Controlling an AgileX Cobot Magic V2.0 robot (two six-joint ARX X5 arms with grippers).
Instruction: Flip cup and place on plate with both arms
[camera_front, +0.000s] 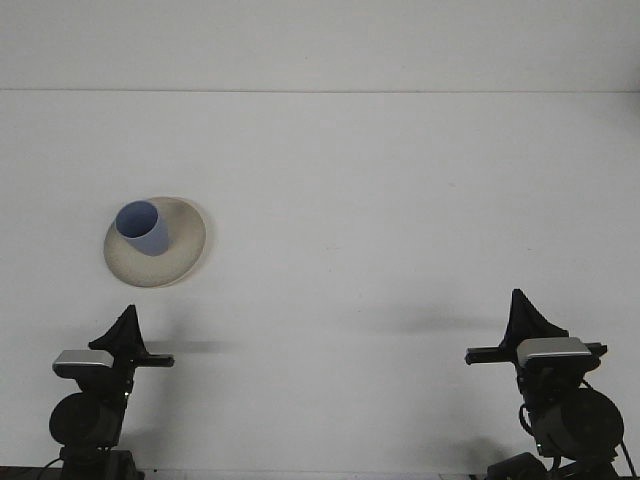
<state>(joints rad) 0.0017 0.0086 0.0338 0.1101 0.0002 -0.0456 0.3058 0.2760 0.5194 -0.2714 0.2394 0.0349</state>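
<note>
A blue cup (143, 228) stands upright, mouth up, on the beige plate (180, 250) at the left of the white table. My left gripper (127, 329) sits low at the front left, below the plate and well apart from it. My right gripper (522, 318) sits at the front right, far from the cup. Each gripper shows as one dark pointed shape, and nothing is held by either.
The white table (380, 200) stretches back to a pale wall, its far edge running across the top of the view. Both arm bases stand at the table's front edge.
</note>
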